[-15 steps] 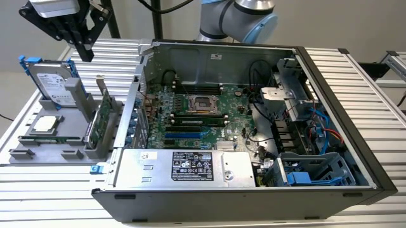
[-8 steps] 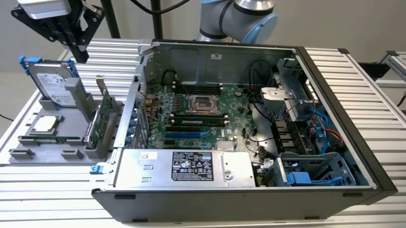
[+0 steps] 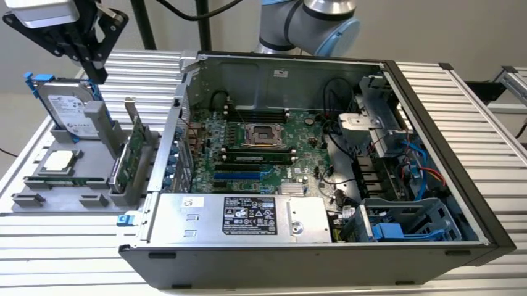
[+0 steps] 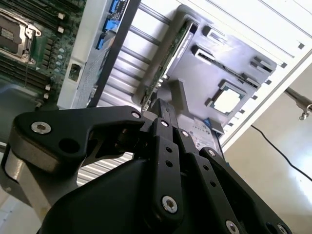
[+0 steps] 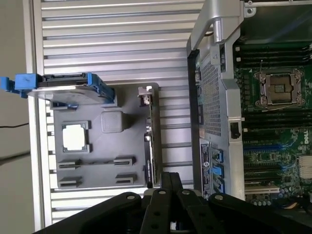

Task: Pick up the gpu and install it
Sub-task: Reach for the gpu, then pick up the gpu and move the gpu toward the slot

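I see the gripper [image 3: 96,75] hanging high over the grey holder [image 3: 58,205], its fingers pressed together on nothing. Under it the gpu [image 3: 130,154] stands on edge in the holder's slot, just beside the open computer case [image 3: 428,80]. The hard drive [image 3: 70,111] leans behind, well apart from the motherboard [image 3: 255,154]

1. The computer case [image 3: 329,271] lies open on the table [image 3: 494,111], and a tray [image 3: 49,206] sits just beside it on the exterior view's left.
2. In the tray, the gpu [image 3: 132,154] stands on edge in the slot nearest the case.
3. The hard drive [image 3: 70,108] stands at the tray's far end, and a processor chip [image 3: 58,161] lies flat before it.
4. The gripper [image 3: 95,74] hangs above the gpu.
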You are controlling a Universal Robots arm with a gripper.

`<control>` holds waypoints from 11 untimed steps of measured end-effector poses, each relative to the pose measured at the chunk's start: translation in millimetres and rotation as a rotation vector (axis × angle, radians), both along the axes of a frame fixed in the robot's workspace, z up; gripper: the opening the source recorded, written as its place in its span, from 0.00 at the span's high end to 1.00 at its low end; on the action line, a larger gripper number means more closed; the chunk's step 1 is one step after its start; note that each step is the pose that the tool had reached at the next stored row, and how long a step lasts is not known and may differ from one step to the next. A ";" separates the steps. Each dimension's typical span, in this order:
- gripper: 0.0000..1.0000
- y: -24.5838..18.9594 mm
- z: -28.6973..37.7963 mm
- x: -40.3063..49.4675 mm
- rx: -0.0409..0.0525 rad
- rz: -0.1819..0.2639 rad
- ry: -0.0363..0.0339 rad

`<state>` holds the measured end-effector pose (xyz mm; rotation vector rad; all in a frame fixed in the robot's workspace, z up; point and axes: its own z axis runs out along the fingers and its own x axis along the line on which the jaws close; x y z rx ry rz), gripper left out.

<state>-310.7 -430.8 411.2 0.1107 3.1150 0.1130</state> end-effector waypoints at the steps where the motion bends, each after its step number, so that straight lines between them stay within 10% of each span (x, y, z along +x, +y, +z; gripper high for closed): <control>1: 1.00 -0.9 0.0 -1.2 0.0005 0.000 0.0000; 11: 1.00 -12.5 0.0 -9.8 0.0051 0.000 0.0000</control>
